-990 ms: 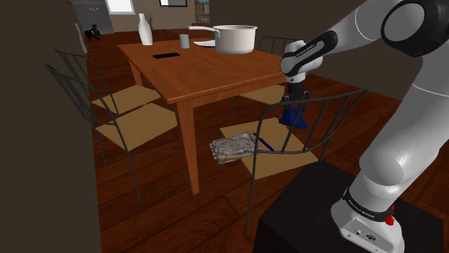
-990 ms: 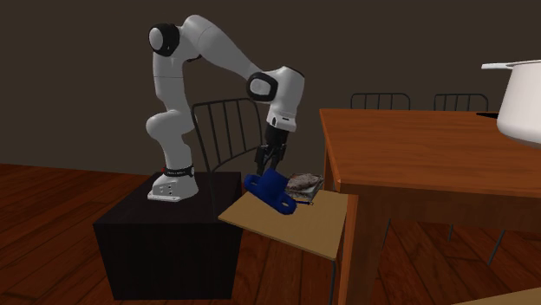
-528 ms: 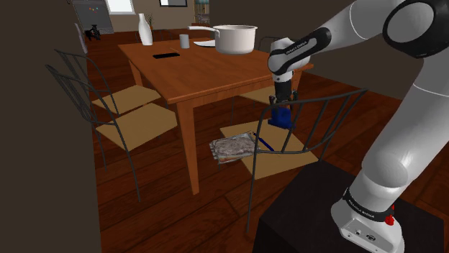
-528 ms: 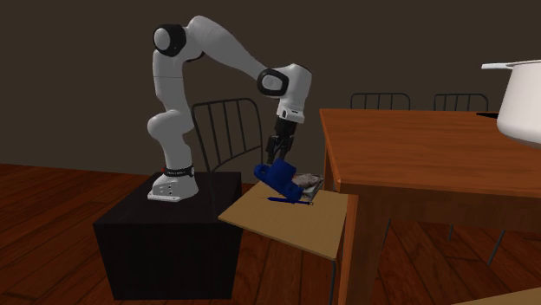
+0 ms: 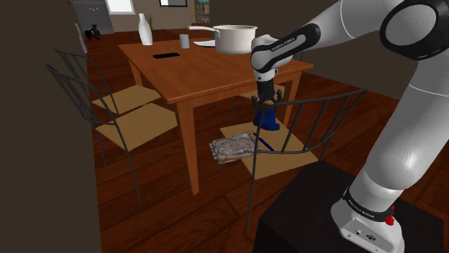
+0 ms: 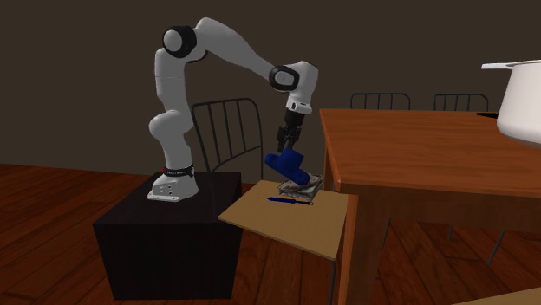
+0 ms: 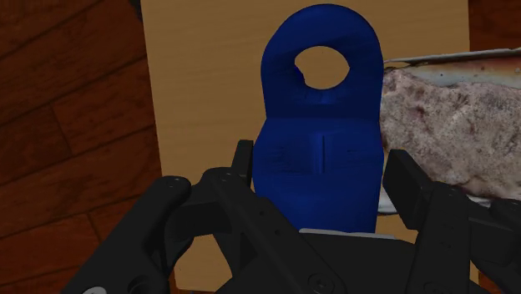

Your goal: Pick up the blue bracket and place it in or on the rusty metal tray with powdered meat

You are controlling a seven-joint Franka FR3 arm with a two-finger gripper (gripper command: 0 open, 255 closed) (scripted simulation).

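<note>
A blue bracket (image 7: 321,142) with a round hole in its rounded end hangs clasped between my two black fingers (image 7: 409,188). My gripper (image 5: 265,106) is shut on the bracket (image 5: 268,119) and holds it above a tan chair seat (image 5: 277,159). The rusty tray of powdered meat (image 5: 232,148) lies on that seat by the table leg, a little toward the shoulder view's left of the bracket. In the second exterior view the bracket (image 6: 289,164) hangs under the gripper (image 6: 286,149), just above the near edge of the tray (image 6: 305,185). The mottled meat (image 7: 442,125) lies just beside the bracket.
A blue pen (image 6: 289,201) lies on the seat beside the tray. The wooden table (image 5: 194,72) stands right next to the arm, carrying a white pot (image 5: 234,39). The chair's wire back (image 5: 316,122) rises between the black stand (image 5: 316,215) and the seat. More wire chairs (image 5: 108,108) stand farther left.
The arm has carried the bracket toward the shoulder view's left and slightly upward, from over the middle of the seat to the tray's edge. The grip stayed shut.
</note>
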